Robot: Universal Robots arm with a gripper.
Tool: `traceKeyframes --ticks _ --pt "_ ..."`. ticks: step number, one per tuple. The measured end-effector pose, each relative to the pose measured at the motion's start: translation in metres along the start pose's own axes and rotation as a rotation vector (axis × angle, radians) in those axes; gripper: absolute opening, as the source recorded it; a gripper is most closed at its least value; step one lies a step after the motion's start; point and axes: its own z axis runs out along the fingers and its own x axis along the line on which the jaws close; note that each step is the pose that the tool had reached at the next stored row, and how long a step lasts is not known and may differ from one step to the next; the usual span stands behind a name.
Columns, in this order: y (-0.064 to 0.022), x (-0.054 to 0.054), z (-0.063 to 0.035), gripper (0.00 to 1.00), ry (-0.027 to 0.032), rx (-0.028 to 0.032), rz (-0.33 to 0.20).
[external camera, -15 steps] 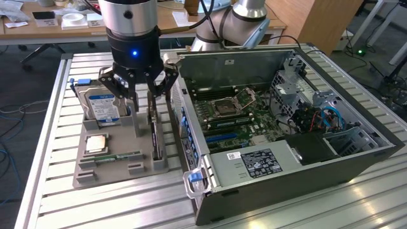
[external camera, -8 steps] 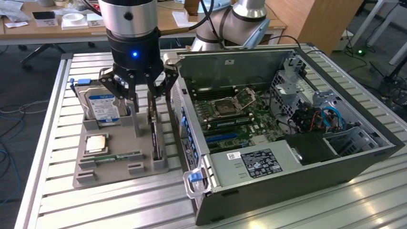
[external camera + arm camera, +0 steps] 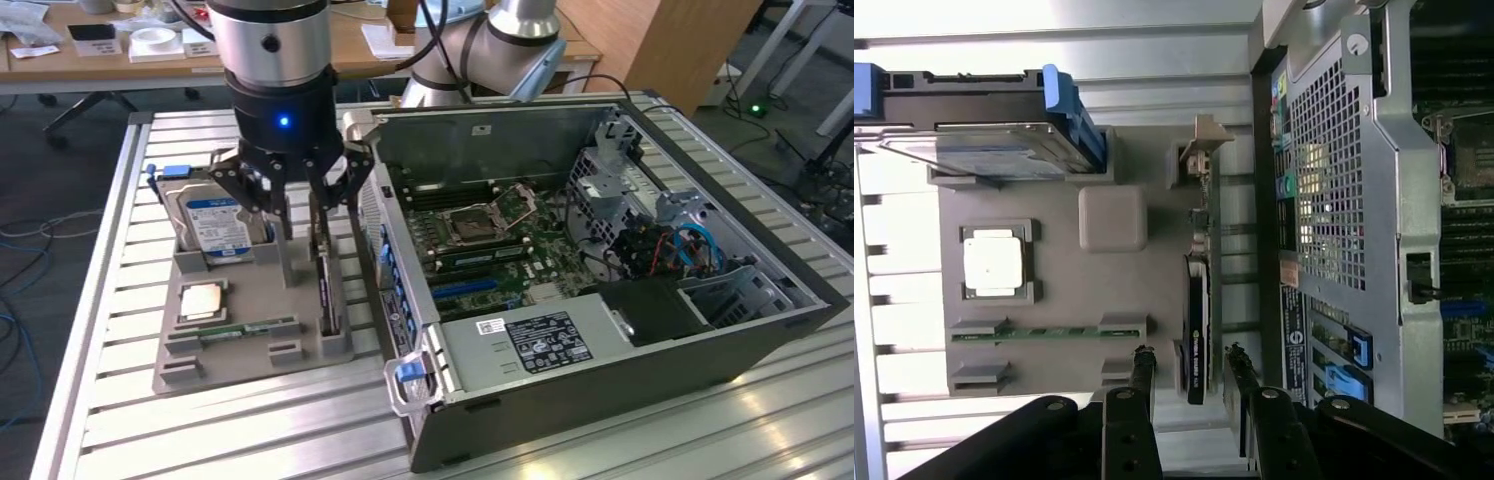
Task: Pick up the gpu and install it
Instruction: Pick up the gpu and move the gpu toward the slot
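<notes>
The gpu (image 3: 327, 290) is a thin dark card standing on its edge in the slot of a grey holder (image 3: 247, 355) nearest the computer case. My gripper (image 3: 304, 205) hangs right over it, open, with one finger on each side of the card. In the wrist view the gpu (image 3: 1197, 320) runs between my two black fingertips (image 3: 1144, 372), and its silvery bracket (image 3: 1204, 150) is at the far end. The gripper (image 3: 1191, 378) holds nothing, and a gap shows between each fingertip and the card.
The grey holder also carries a hard drive (image 3: 220, 225) with a blue-white label, a square processor (image 3: 203, 300) and a narrow green memory stick (image 3: 254, 328). An open computer case (image 3: 747, 330) with its motherboard (image 3: 494, 240) exposed lies on the exterior view's right, on a slatted metal table (image 3: 120, 420).
</notes>
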Motion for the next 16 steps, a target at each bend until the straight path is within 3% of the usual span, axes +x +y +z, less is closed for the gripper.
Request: traceKeyframes --ticks 9,16 --pt "-0.0005 0.0 0.0126 0.42 0.0 0.0 0.0" --pt "-0.0003 -0.001 0.0132 0.42 -0.0001 -0.0002 0.0"
